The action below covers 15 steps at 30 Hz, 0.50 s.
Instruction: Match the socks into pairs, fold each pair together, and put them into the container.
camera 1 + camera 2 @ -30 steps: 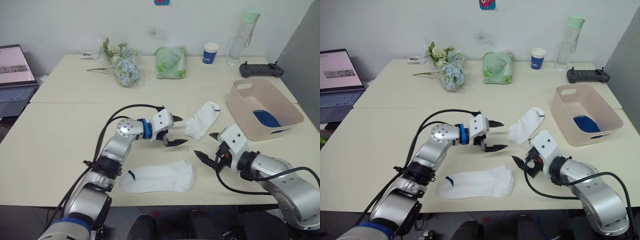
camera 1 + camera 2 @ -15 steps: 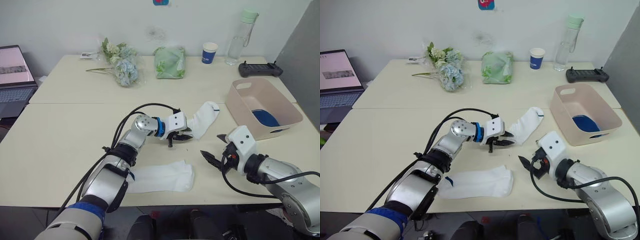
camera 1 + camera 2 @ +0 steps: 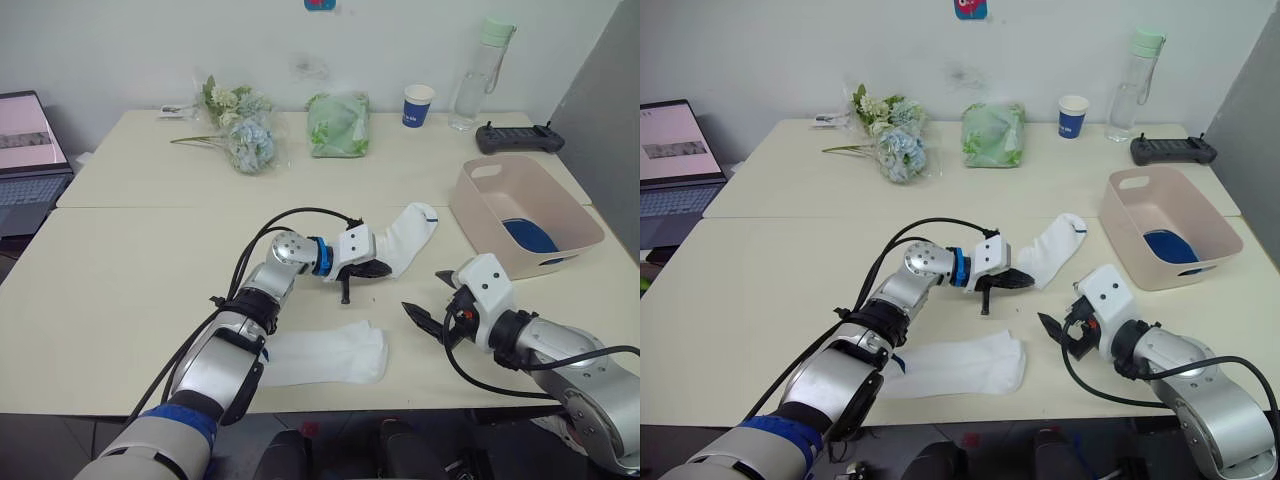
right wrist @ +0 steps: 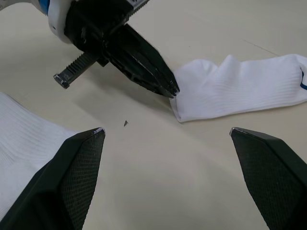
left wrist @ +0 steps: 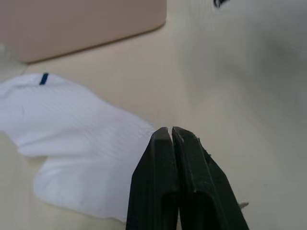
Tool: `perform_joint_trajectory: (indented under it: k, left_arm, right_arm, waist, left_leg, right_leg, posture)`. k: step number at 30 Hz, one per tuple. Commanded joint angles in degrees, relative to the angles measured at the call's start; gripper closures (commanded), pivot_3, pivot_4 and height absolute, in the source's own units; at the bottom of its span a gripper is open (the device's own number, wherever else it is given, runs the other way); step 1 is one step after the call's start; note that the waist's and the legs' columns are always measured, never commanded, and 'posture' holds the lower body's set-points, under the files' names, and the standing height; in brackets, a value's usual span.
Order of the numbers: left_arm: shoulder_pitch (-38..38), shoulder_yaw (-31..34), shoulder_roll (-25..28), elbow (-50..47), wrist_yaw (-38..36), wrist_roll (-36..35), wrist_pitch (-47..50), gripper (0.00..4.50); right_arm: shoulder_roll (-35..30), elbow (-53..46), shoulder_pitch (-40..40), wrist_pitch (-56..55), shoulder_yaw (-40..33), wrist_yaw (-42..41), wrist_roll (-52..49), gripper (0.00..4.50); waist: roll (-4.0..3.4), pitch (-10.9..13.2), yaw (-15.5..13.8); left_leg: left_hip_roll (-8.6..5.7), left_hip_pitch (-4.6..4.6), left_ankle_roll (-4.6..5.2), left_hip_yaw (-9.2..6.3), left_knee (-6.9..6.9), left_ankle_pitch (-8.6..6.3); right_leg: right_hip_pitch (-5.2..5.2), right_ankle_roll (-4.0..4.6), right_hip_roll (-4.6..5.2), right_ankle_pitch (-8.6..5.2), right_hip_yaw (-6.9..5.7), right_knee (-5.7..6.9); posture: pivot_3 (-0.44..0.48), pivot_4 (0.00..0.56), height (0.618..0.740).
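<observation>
A white sock (image 3: 405,238) lies mid-table, its cuff with a dark mark pointing at the container (image 3: 480,215), a pale pink tub at the right. A dark blue sock (image 3: 530,236) lies inside the tub. My left gripper (image 3: 385,268) is shut, its tips beside this sock's toe edge, as the left wrist view's sock (image 5: 81,124) and left gripper (image 5: 167,129) also show. A second white sock (image 3: 320,355) lies flat near the front edge. To its right my right gripper (image 3: 425,295) stands open and empty above the table.
Along the back of the table are a flower bunch (image 3: 240,125), a green bag (image 3: 340,122), a blue paper cup (image 3: 420,105), a clear bottle (image 3: 480,70) and a black controller (image 3: 515,138). A laptop (image 3: 25,150) sits at the far left.
My left gripper reached forward to the middle sock's toe end and shut there. The right gripper stayed open and shifted slightly to the right.
</observation>
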State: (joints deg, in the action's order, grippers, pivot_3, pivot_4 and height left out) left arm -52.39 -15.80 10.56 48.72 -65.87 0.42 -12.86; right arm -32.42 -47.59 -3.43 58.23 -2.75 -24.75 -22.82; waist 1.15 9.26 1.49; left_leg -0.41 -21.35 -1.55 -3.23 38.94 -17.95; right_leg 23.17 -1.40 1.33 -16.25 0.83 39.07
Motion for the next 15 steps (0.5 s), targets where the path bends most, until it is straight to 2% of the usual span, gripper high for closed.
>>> perform_joint_trajectory:
  k: [1,6,14,15]
  left_arm:
    - [-1.8,0.1,0.3,-0.3,2.5,1.7,-2.0,3.27]
    - [-3.9,-1.1,-1.9,5.3,7.6,5.6,-4.8,1.70]
    - [-5.9,-2.7,-4.3,13.5,11.4,10.1,-0.2,1.70]
    - [-6.1,-2.7,-4.6,14.1,11.8,10.4,0.7,1.88]
  right_arm:
    - [-0.4,-2.9,-0.5,-0.2,-1.4,0.5,-0.9,0.00]
    - [-0.7,-3.1,-1.2,0.5,-1.5,1.0,-1.8,0.00]
    - [-1.1,-4.4,-1.4,2.4,-2.3,1.9,-3.1,0.00]
    - [-1.1,-4.5,-1.4,2.5,-2.4,2.0,-3.3,0.00]
  waist:
    - [0.00,0.0,0.0]
    - [0.00,0.0,-0.1]
    - [0.02,0.0,0.0]
    - [0.02,0.0,0.0]
  left_leg:
    - [0.00,0.00,0.00,0.00,0.00,0.00]
    - [-0.03,-0.02,0.00,0.01,0.01,0.00]
    - [-0.02,0.00,0.00,0.01,0.02,0.00]
    - [-0.03,0.01,0.00,-0.01,0.02,0.00]
  right_leg:
    - [0.00,0.00,0.00,0.00,0.00,0.00]
    - [0.00,-0.01,0.01,0.00,-0.01,-0.01]
    - [0.00,-0.01,-0.02,0.00,-0.05,0.01]
    - [-0.02,-0.01,-0.01,0.01,-0.06,0.02]
  posture:
    - [0.000,0.150,0.740]
    - [0.000,0.150,0.740]
    - [0.000,0.150,0.740]
    - [0.000,0.150,0.740]
